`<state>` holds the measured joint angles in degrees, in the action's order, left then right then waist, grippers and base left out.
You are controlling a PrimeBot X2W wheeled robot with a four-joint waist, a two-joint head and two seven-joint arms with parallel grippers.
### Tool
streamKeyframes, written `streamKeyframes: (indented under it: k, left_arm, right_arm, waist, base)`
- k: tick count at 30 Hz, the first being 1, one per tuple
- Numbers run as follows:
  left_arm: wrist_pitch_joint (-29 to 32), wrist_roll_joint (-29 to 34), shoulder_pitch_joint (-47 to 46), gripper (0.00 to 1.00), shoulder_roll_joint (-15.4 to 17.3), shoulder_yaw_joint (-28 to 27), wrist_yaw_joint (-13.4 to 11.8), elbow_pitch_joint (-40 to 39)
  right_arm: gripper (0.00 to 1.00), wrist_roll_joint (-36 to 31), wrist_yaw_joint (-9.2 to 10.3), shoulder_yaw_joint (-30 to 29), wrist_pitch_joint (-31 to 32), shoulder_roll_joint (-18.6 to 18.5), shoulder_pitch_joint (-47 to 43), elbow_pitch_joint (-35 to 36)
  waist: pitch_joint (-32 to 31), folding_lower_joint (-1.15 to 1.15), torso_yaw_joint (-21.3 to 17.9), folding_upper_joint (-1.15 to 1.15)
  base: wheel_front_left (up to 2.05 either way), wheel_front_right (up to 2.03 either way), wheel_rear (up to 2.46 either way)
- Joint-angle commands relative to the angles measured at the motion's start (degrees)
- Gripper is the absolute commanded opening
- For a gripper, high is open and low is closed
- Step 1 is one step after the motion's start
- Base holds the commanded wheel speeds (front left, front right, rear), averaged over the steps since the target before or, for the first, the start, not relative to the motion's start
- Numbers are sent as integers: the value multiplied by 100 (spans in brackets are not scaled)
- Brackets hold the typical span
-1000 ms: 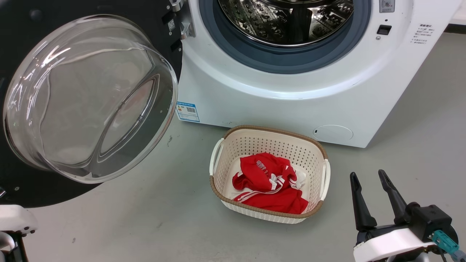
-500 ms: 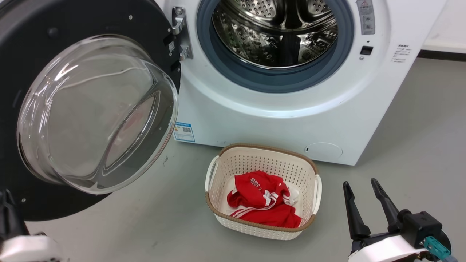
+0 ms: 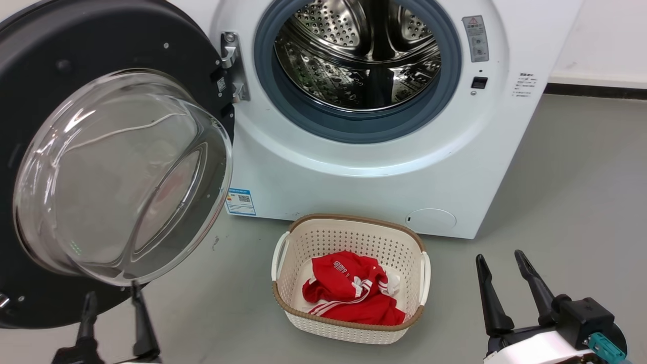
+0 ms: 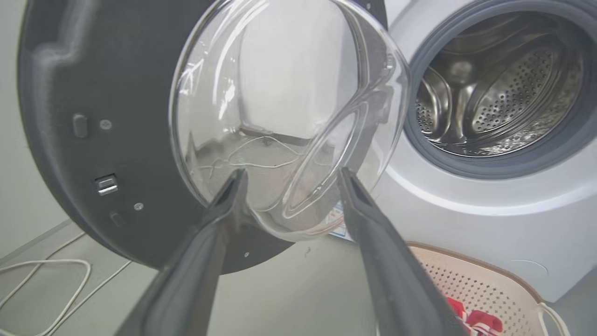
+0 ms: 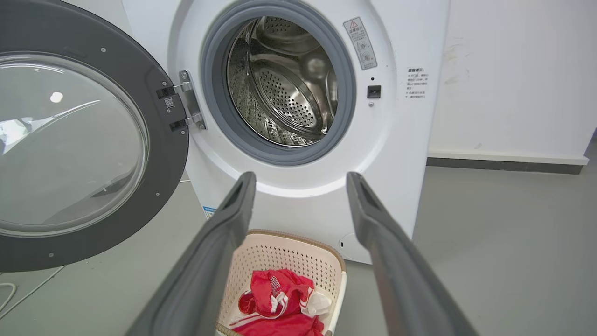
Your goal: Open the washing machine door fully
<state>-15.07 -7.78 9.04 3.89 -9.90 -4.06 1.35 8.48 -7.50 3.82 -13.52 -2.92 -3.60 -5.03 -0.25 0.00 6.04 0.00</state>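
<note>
One washing machine [image 3: 354,187] is seen standing on the grey floor [image 3: 566,202], with its one round opening left uncovered. One washing machine door [image 3: 101,40] is swung out to the left of that opening on one metal hinge [image 3: 231,65]. Its dark inner face and its one bulging glass bowl [image 3: 116,172] are turned toward the head camera. Inside the opening one perforated steel drum [image 3: 354,55] is shown, ringed by one grey-blue rubber seal [image 3: 364,129]. On the white front, one blue sticker [image 3: 240,201] is found low on the left and one round flap [image 3: 430,219] low on the right.

One cream basket [image 3: 349,323] with two white handles [image 3: 279,253] is set on the floor just in front of the machine. One red garment [image 3: 349,293] with white stripes is lying in it.

Two grippers are shown, each with two dark fingers. The left gripper [image 3: 113,292] is held below the door's lower edge with its fingers spread apart, and nothing is gripped between them. In the left wrist view its fingertips are seen against the lower part of the glass bowl, but whether the glass is touched cannot be told. The right gripper [image 3: 499,256] is held over the floor to the right of the basket. Its fingers are likewise spread wide and nothing is held.
</note>
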Motion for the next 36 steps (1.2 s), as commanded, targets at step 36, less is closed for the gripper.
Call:
streamKeyframes:
  k: [36]
  left_arm:
    - [-14,516,-466,100,-87,1008,206,-255]
  right_arm:
    - [100,-455,3,-290,288,9,-137,365]
  waist:
    - [-5,0,-839,0]
  base:
    - [0,0,0]
